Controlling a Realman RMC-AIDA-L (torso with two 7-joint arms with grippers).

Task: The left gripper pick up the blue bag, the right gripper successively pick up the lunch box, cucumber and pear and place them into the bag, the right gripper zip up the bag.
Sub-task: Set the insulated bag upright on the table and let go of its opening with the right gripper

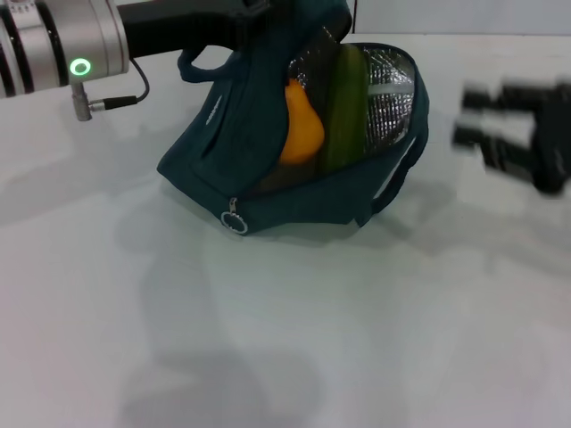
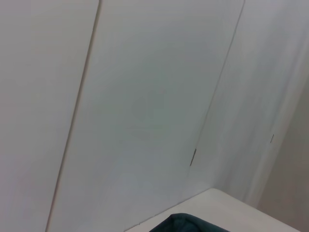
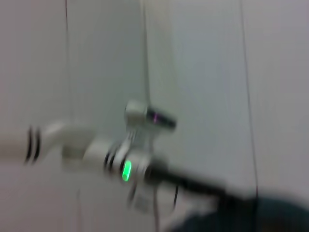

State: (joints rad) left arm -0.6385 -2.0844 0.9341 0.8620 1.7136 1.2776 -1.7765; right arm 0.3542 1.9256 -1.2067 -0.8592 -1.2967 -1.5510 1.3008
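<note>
The blue bag [image 1: 250, 143] lies tilted on the white table, its mouth open toward me and its silver lining showing. Inside it the orange pear [image 1: 302, 125] rests beside the green cucumber [image 1: 346, 107]. The lunch box is hidden from every view. My left gripper [image 1: 245, 13] reaches in from the upper left and holds the bag's top edge up. The zipper's ring pull [image 1: 234, 220] hangs at the bag's near corner. My right gripper [image 1: 470, 114] hovers to the right of the bag, well apart from it, fingers spread and holding nothing. A corner of the bag [image 2: 186, 223] shows in the left wrist view.
A loop handle [image 1: 201, 67] sticks out on the bag's left side. The white table [image 1: 285, 339] stretches bare in front of the bag. The right wrist view shows my left arm with its green light [image 3: 126, 170] before white wall panels.
</note>
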